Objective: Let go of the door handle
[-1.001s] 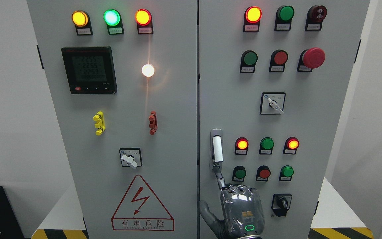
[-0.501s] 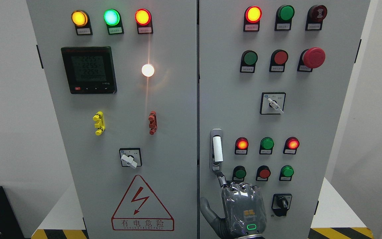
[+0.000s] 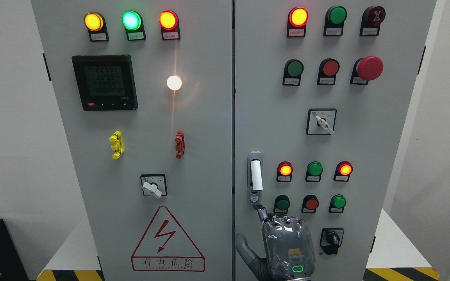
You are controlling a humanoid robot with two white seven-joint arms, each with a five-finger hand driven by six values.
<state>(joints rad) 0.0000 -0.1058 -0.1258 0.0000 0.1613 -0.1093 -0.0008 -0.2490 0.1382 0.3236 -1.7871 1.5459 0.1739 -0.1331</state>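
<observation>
- Head view, nearest: the right hand (image 3: 285,246) rises from the bottom edge right of centre, its back to the camera. It is grey metal under a glossy, crinkled clear cover, with a green-lit oval near the wrist.
- Its thumb (image 3: 244,248) juts out to the left. The index finger (image 3: 261,212) is stretched up and slightly left, and the other fingers are curled at the knuckles. It grips nothing.
- The index tip lies just under the lower end of the handle (image 3: 255,177); whether they touch I cannot tell.
- That handle sits at the left edge of the right door (image 3: 365,148), low down. It is a smooth white bar in a rounded silver recess, with its long axis vertical and a keyhole at the bottom.
- Right of the handle are round domed lamps (image 3: 315,169), red, green, red, with a second row below and a black knob (image 3: 331,237) lower right.
- Both doors are flat matte grey metal. The left door (image 3: 201,148) carries a red triangular warning sign (image 3: 167,241) and a black square meter (image 3: 104,82).
- Behind, a plain white wall (image 3: 10,117).
</observation>
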